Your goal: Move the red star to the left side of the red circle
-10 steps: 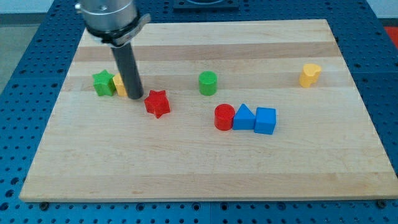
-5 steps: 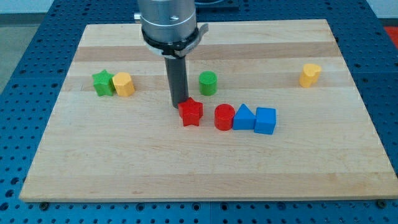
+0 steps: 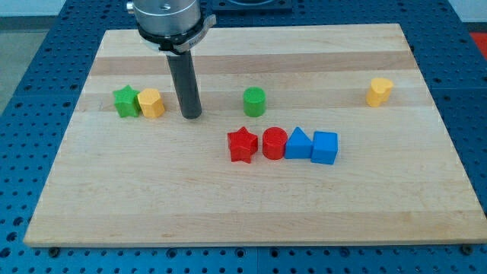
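Observation:
The red star [image 3: 242, 144] lies near the board's middle, right beside the left side of the red circle [image 3: 274, 143], nearly touching it. My tip [image 3: 191, 116] rests on the board up and to the left of the red star, well apart from it, between the yellow block at the left and the green cylinder.
A blue triangle [image 3: 299, 144] and a blue cube [image 3: 325, 147] continue the row right of the red circle. A green cylinder [image 3: 255, 101] stands above the row. A green star [image 3: 125, 101] and a yellow block [image 3: 151, 103] sit at the left. Another yellow block [image 3: 378, 91] sits at the right.
The red star slid right until it came next to the red circle. My tip then drew back up and to the left, away from the star.

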Tool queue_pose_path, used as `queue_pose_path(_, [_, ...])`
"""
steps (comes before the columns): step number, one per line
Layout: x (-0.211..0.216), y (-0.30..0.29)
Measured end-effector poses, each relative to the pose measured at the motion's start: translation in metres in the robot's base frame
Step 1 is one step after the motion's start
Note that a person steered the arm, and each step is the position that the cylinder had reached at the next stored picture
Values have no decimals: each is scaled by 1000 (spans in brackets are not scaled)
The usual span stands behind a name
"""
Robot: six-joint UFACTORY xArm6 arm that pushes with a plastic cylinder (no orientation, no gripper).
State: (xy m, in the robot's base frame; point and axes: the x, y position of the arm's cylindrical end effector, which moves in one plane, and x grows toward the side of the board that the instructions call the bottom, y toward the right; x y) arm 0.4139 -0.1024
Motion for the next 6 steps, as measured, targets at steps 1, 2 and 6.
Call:
queue_pose_path(1, [0, 0])
queue_pose_path(2, [3, 9])
queue_pose_path(6, [28, 23])
